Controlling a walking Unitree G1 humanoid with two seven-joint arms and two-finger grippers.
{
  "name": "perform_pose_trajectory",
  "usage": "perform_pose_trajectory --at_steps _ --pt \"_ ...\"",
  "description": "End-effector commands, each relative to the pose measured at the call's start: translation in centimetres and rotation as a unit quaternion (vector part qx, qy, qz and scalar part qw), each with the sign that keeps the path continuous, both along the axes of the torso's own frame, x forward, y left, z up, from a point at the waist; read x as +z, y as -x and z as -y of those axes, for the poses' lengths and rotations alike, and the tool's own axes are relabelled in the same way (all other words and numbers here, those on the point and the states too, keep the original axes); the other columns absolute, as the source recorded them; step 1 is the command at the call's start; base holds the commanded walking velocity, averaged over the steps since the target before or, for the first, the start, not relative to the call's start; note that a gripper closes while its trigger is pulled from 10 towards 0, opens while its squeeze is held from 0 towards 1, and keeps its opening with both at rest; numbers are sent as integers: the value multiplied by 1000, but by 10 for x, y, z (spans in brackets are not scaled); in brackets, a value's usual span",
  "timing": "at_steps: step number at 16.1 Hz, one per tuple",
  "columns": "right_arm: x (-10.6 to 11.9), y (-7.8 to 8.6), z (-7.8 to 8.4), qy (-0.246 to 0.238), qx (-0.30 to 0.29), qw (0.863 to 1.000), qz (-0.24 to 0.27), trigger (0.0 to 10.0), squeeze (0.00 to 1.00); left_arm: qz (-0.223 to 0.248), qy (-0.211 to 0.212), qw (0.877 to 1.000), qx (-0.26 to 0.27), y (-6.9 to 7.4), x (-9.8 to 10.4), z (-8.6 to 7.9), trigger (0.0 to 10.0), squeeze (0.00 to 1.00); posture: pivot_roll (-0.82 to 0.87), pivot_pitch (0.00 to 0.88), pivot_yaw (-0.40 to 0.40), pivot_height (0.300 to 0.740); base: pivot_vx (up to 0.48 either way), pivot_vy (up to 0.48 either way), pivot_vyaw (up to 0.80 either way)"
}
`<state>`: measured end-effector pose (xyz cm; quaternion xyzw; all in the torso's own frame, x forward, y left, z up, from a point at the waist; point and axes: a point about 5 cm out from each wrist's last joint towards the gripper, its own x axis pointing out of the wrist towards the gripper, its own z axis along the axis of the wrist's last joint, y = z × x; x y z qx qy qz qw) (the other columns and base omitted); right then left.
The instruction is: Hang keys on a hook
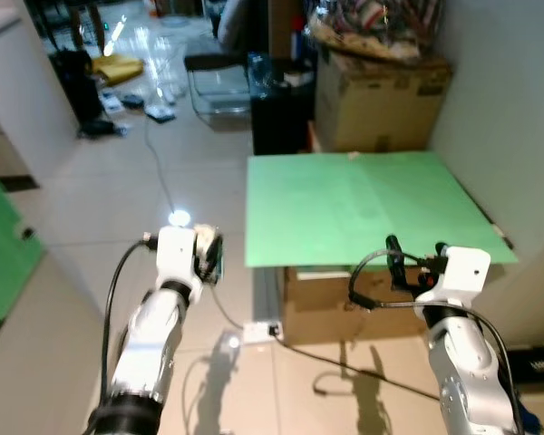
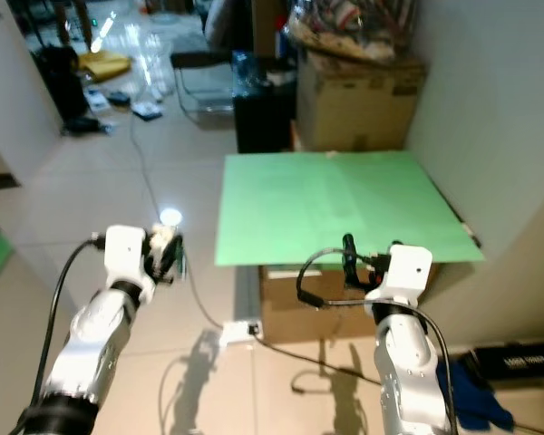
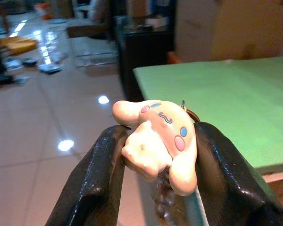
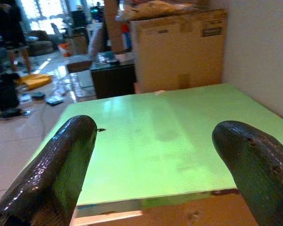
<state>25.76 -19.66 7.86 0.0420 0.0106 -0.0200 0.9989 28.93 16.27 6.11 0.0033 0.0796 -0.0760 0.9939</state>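
Left gripper (image 3: 158, 155) jaws clamped on cream cartoon-dog key charm (image 3: 156, 138); right gripper (image 4: 155, 160) jaws spread, nothing between; green table (image 1: 363, 204) against white wall, cardboard box (image 1: 381, 100) behind; glossy tile floor (image 1: 118, 199); both arms raised forward near table's front edge.

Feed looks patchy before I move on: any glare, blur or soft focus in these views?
Left eye view: glare spots on the tiled floor, arm shadows below. Left wrist view: the keychain charm in the left pincer is sharp, the room behind soft. Right wrist view: the right pincer's fingers are sharp, the green board softer.
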Motion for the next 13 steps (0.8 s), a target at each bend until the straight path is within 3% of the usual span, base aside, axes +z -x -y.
perform_pose_trajectory --at_steps 1,3,8,9,10,13 --pt "1 0 -1 0 1 1000 2 10000 0 -3 -3 1000 3 2 -1 -1 10000 0 -82 0 74 740 0 0 556" --pt "-3 1 -3 5 7 1000 -8 10000 0 -9 -2 1000 6 7 -4 0 10000 0 -78 0 69 740 0 -480 556" --pt "-6 -7 -5 9 23 1000 -18 10000 0 9 -21 999 40 1 4 -1 10000 0 -32 0 35 740 0 -480 555" --pt "-8 -10 -8 4 33 999 -22 10000 0 -7 -31 998 61 2 0 -4 10000 0 -13 0 24 740 0 0 550" --pt "-10 -13 -11 2 40 999 -26 10000 0 -15 -87 993 80 2 -3 -11 10000 0 0 0 17 740 0 0 538" --pt "-13 -15 -23 3 56 998 -32 10000 0 -5 -76 993 88 4 -1 -21 10000 0 5 0 7 740 0 0 535"
